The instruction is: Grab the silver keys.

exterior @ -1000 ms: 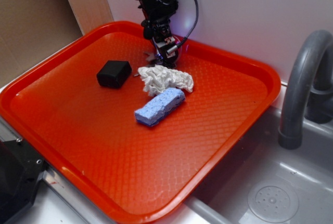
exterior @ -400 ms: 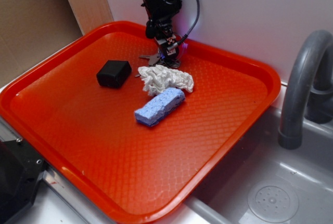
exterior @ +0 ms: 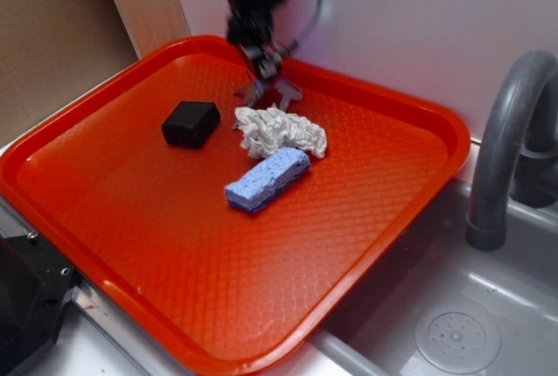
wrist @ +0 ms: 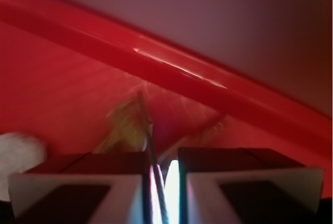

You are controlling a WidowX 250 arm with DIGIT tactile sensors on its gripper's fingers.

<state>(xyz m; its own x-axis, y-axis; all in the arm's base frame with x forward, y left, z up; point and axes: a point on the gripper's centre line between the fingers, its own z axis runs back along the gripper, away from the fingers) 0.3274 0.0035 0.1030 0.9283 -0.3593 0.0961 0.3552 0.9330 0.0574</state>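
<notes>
— Silver keys (exterior: pixel 272 90), that's what it's after, and they hang just under the gripper (exterior: pixel 261 64), off the floor of the red tray (exterior: pixel 131 219) as far as I can judge.

— Does it really have them?

— Looks so. In the wrist view the two pads are pressed nearly together with a thin wire, the ring I'd say, pinched in the slit between them. The keys (wrist: pixel 130 125) dangle blurred beyond the fingertips.

— Why so near the back rim?

— My guess is the bunch lay at the far end of the tray, so the arm came straight down there. Gripping the ring rather than a flat key makes sense, since a flat key hugs the tray and gives the pads little to bite.

— How many keys?

— Can't count them; two or three blades show, too blurred to be sure. One bunch, anyway.

— And the rest?

— One crumpled white paper wad (exterior: pixel 281 130) just in front of the gripper, one small black box (exterior: pixel 191 123) in front and off to one side, one blue sponge (exterior: pixel 268 179) nearer us beyond the wad. A grey tap (exterior: pixel 506 149) and a sink (exterior: pixel 453 324) stand well away.
</notes>
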